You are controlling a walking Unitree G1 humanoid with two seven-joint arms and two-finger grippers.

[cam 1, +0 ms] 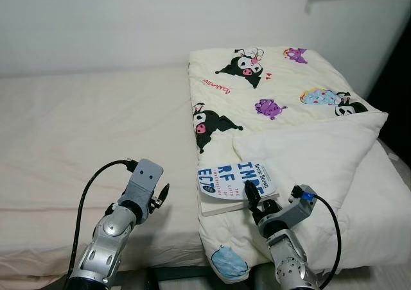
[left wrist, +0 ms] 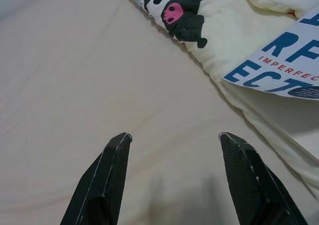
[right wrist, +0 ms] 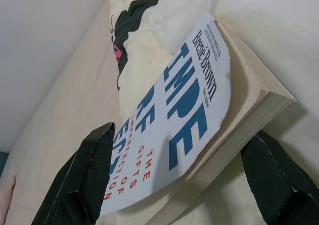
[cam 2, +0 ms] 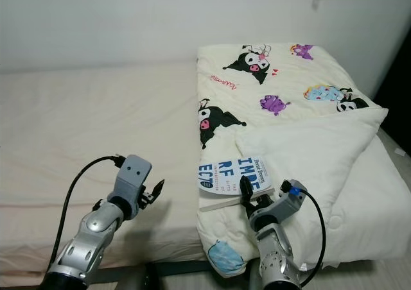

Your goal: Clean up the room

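Note:
A paperback book [cam 1: 234, 182] with a white cover and big blue letters lies on the cream cartoon-print quilt [cam 1: 276, 110], close to the bed's front edge. My right gripper [right wrist: 182, 133] is at the book's near corner, open, with one finger [right wrist: 94, 175] on each side of the book [right wrist: 189, 115]. I cannot tell if the fingers touch it. Left of the quilt, my left gripper [left wrist: 174, 135] hovers open over the bare beige sheet [cam 1: 83, 129], holding nothing; the book's corner [left wrist: 284, 65] lies off to its side.
The quilt covers the right half of the bed, with a fold [cam 1: 314, 149] bunched just behind the book. A blue print [cam 1: 228, 262] hangs at its front corner. A white wall [cam 1: 128, 20] runs behind the bed; a dark gap [cam 1: 395, 104] lies at the far right.

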